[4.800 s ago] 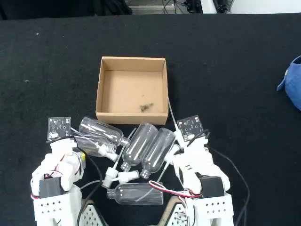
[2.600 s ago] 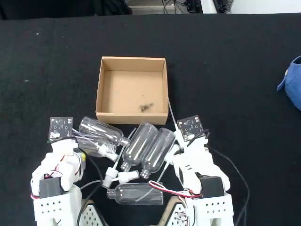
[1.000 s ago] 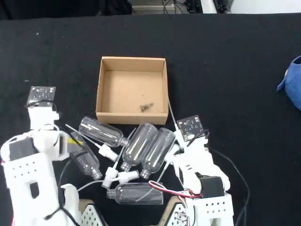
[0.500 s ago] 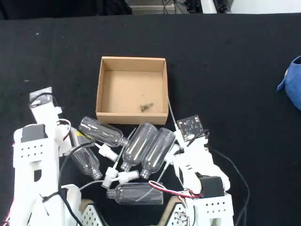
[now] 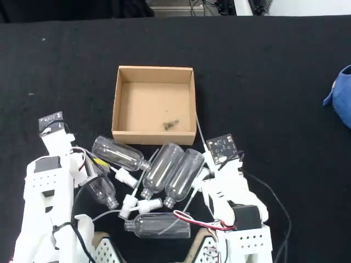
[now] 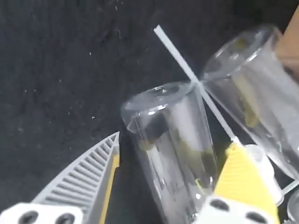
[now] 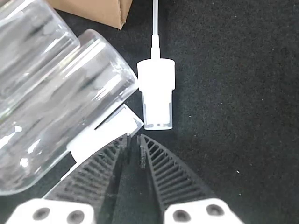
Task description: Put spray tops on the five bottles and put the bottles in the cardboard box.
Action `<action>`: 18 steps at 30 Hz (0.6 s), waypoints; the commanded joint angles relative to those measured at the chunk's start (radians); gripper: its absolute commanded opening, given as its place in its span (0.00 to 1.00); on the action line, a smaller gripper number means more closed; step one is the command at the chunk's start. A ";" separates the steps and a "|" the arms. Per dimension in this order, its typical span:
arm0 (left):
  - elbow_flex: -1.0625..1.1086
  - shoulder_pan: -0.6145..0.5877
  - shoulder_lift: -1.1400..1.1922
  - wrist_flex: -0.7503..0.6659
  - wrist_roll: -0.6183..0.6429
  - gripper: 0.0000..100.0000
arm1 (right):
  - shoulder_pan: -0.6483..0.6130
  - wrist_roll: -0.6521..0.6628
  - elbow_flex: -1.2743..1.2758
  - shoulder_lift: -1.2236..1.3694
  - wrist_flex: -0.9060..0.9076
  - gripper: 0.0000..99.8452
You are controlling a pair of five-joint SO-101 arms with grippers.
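Note:
An open cardboard box (image 5: pixel 153 134) stands mid-table with nothing but a small scrap inside. Several clear bottles without tops lie in a heap before it: one (image 5: pixel 118 153) near the box's front left corner, two side by side (image 5: pixel 162 169) (image 5: pixel 185 173), one (image 5: pixel 156 226) nearest the arms' bases, and one (image 5: pixel 101 189) at the left. My left gripper (image 6: pixel 175 140) is open and straddles that left bottle (image 6: pixel 173 154), its grey finger (image 6: pixel 93 184) clear of the glass. My right gripper (image 7: pixel 134 138) is shut and empty, just behind a white spray top (image 7: pixel 157 100) beside a bottle (image 7: pixel 60 107).
More white spray tops (image 5: pixel 125 176) (image 5: pixel 140 205) with thin tubes lie among the bottles. A blue object (image 5: pixel 341 101) sits at the table's right edge. Black cloth covers the table; beyond and to both sides of the box it is open.
The left arm swung out to the left and rose, then came back down over the leftmost bottle, which now lies turned and lower than before. The right arm has kept still.

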 commanded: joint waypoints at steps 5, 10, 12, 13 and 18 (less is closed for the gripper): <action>0.025 -0.008 -0.006 -0.014 0.012 0.02 | -0.018 0.008 -0.004 -0.097 0.020 0.01; -0.039 -0.065 -0.008 -0.009 0.012 0.03 | -0.018 0.008 -0.004 -0.097 0.020 0.01; -0.119 -0.136 -0.008 -0.008 0.012 0.03 | -0.018 0.008 -0.004 -0.097 0.020 0.01; -0.171 -0.179 -0.008 -0.008 0.012 0.03 | -0.018 0.008 -0.004 -0.097 0.020 0.01; -0.406 -0.414 0.005 -0.008 0.121 0.03 | -0.018 0.008 -0.004 -0.097 0.020 0.01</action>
